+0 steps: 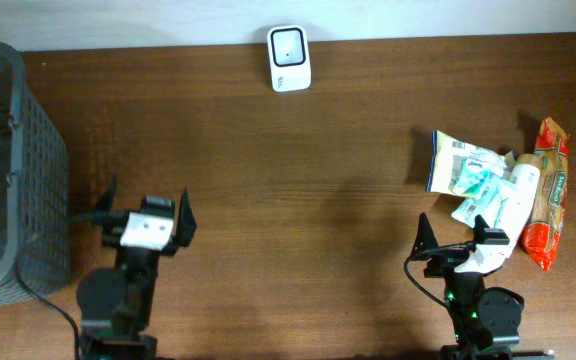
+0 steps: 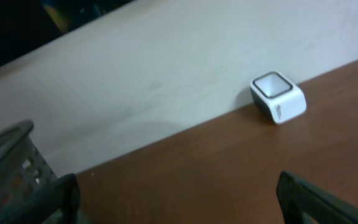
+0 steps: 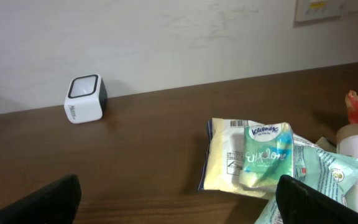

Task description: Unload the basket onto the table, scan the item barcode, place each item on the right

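Observation:
A small white barcode scanner (image 1: 289,58) with a dark window stands at the table's far edge; it also shows as the scanner (image 2: 278,98) and the scanner (image 3: 86,99) in the wrist views. A pile of items lies at the right: a pale yellow packet (image 1: 448,160), green Kleenex tissue packs (image 1: 480,180), a white bottle (image 1: 518,195) and an orange snack bag (image 1: 548,195). The yellow packet (image 3: 229,155) and a tissue pack (image 3: 266,155) lie just ahead of my right gripper (image 1: 455,237), which is open and empty. My left gripper (image 1: 146,203) is open and empty, near the front left.
A dark grey mesh basket (image 1: 8,170) stands at the table's left edge, close beside my left arm; its rim (image 2: 5,162) shows in the left wrist view. A pale wall runs behind the table's far edge.

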Action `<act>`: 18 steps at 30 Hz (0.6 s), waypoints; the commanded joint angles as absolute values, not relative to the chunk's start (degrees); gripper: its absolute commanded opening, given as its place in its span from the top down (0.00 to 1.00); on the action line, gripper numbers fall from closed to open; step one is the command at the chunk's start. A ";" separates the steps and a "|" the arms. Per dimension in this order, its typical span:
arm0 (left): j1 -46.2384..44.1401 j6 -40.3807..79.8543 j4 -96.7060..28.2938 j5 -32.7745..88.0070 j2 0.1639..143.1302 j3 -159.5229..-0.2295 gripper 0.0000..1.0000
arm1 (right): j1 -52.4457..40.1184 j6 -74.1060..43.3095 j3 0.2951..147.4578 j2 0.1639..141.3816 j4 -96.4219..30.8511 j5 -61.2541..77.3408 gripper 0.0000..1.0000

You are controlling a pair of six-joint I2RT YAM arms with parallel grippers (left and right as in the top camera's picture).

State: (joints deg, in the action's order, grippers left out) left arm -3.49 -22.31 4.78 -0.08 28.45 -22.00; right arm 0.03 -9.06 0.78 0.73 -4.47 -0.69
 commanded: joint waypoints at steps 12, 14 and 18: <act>-1.85 -21.74 -4.80 0.40 0.30 -0.47 0.01 | 0.38 -9.26 0.32 0.32 -4.67 -0.69 0.01; -1.85 -21.74 -4.80 0.40 0.30 -0.47 0.01 | 0.38 -9.26 0.32 0.32 -4.67 -0.69 0.01; -1.85 -21.74 -4.80 0.40 0.30 -0.47 0.01 | 0.38 -9.26 0.32 0.32 -4.67 -0.69 0.01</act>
